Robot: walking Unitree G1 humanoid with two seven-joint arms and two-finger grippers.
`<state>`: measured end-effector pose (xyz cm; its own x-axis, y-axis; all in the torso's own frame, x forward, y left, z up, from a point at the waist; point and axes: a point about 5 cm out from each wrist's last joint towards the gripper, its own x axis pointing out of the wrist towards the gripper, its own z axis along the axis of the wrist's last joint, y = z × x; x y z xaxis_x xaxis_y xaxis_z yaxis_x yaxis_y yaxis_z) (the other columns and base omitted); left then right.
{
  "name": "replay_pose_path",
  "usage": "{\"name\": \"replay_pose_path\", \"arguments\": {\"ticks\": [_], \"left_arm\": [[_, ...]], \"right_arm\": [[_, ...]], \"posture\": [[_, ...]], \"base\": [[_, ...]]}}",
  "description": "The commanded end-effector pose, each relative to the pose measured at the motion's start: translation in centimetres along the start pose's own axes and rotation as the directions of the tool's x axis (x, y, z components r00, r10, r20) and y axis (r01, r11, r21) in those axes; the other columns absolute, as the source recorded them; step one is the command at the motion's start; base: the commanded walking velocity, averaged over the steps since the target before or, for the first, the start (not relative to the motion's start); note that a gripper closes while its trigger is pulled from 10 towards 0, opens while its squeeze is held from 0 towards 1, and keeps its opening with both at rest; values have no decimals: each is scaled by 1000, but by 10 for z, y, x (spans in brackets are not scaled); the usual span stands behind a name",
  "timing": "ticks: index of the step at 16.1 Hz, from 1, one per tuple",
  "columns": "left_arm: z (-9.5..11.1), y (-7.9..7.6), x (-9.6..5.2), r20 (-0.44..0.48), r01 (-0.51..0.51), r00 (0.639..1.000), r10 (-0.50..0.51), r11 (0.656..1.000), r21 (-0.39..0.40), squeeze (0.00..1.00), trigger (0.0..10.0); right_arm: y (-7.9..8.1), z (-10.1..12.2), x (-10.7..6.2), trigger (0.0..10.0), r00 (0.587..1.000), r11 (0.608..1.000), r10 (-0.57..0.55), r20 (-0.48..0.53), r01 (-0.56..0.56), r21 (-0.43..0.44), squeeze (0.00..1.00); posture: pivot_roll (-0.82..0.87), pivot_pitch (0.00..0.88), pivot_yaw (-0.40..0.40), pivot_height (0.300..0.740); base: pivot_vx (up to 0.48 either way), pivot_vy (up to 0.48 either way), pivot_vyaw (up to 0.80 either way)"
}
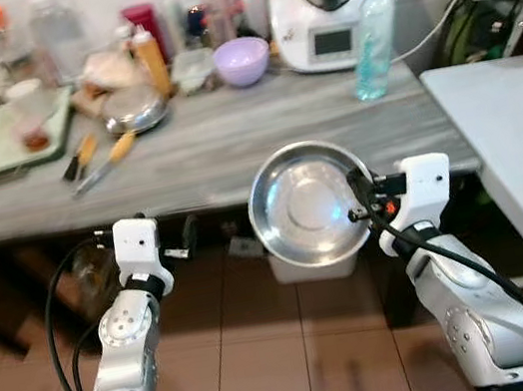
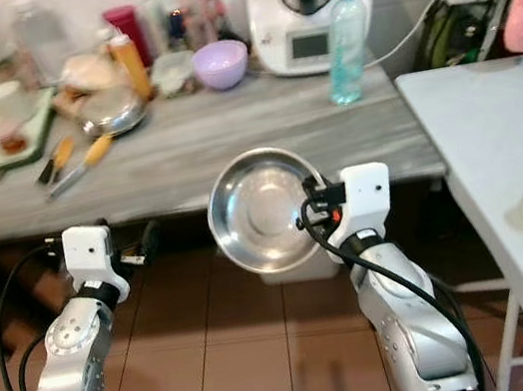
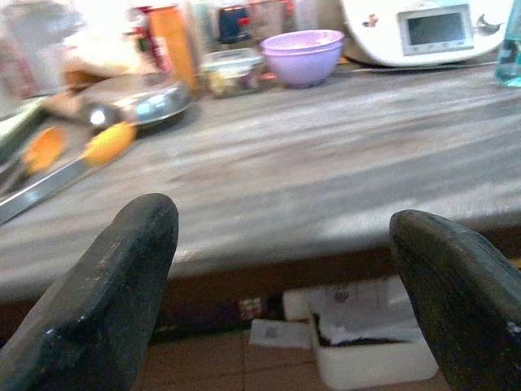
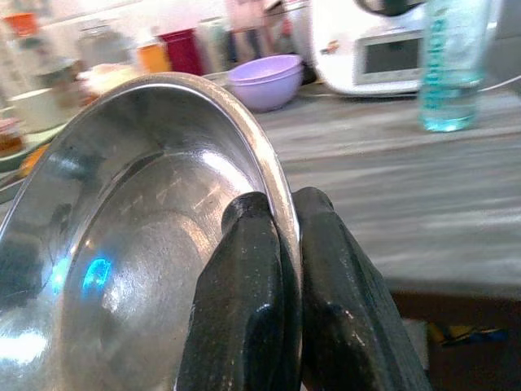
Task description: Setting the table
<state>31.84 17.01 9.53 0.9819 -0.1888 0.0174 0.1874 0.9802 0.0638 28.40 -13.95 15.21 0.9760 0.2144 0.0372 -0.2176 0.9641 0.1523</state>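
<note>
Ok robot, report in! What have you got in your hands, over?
Right gripper shut on steel bowl rim, held off the counter. Left gripper open, holding nothing. Counter edge just ahead.

- The steel bowl (image 1: 306, 205) in the middle is shiny metal, smooth like a mirror.
- The counter (image 1: 233, 150) looks like grey streaky stone, smooth and dull.
- The purple bowl (image 1: 243, 60) near the top is smooth plastic.
- The water bottle (image 1: 371, 39) is clear blue plastic.
- The floor tiles (image 1: 260, 358) at the bottom are brown and matt.
- The fingers (image 4: 244, 301) are black and matt.
</note>
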Motion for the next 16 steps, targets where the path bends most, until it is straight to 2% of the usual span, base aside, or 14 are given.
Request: {"name": "replay_pose_path", "arguments": {"ticks": [1, 11, 12, 13, 16], "left_arm": [[1, -6, 2, 2, 21, 1000, -21, 1000, 5, 0, 10000], [2, -3, 0, 4, 21, 1000, -21, 1000, 9, 0, 10000], [3, -2, -1, 10, 17, 1000, -17, 1000, 6, 0, 10000], [5, 0, -3, 31, 18, 999, -17, 999, -35, 0, 10000], [5, 3, -13, 34, 51, 998, -51, 999, -13, 0, 10000]], "right_arm": [[-4, 8, -1, 10000, 999, 1000, -11, 32, 11, -9, 0], [-3, 6, -1, 10000, 1000, 999, 2, 26, -1, -50, 0], [-3, 6, -1, 10000, 1000, 999, 3, 25, -1, -50, 0], [-3, 6, 0, 10000, 1000, 999, 3, 26, -2, -51, 0], [-1, 6, 0, 10000, 1000, 999, 6, 28, -5, -46, 0]], "posture": [[-107, 0, 55, 740], [-99, 0, 51, 740], [-96, 0, 52, 740], [-95, 0, 53, 740], [-92, 0, 60, 740]], "base": [[480, 0, 0], [480, 0, 0], [341, 0, 0], [0, 0, 0], [0, 0, 0]]}}
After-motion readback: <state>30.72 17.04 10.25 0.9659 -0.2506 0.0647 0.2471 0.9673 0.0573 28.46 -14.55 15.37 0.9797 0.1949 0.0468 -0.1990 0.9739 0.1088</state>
